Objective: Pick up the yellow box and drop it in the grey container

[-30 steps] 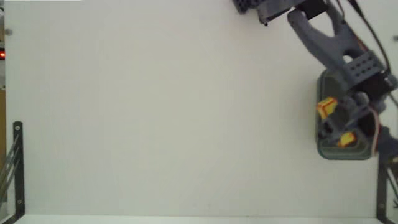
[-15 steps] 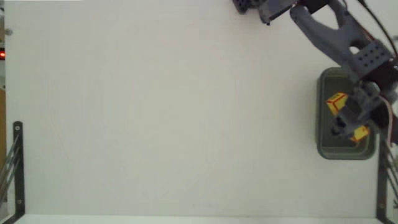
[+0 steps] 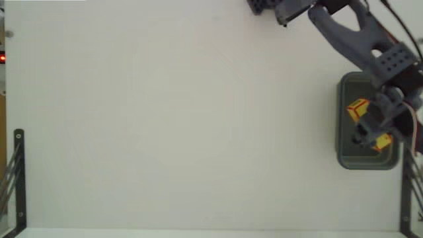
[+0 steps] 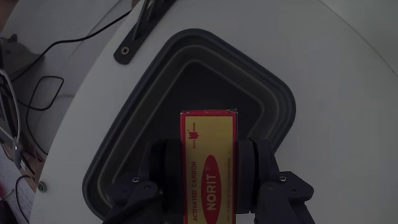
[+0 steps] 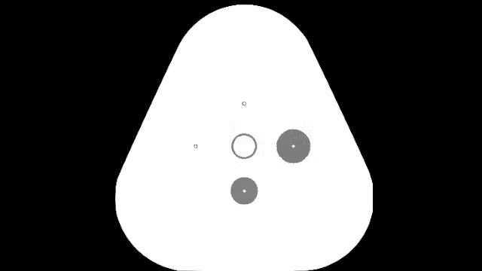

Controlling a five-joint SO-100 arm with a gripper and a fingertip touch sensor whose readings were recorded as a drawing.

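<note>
Your gripper (image 4: 209, 163) pinches one yellow box (image 4: 209, 162) between both fingers, above the one grey container (image 4: 124, 143).

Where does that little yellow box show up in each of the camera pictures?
Fixed view: the yellow box is at the far right, over the grey container, partly hidden by the arm.
Wrist view: the yellow box stands at bottom centre, clamped between the two fingers of the pincer.
Shared landmark: the grey container, directly under the box in both.
</note>
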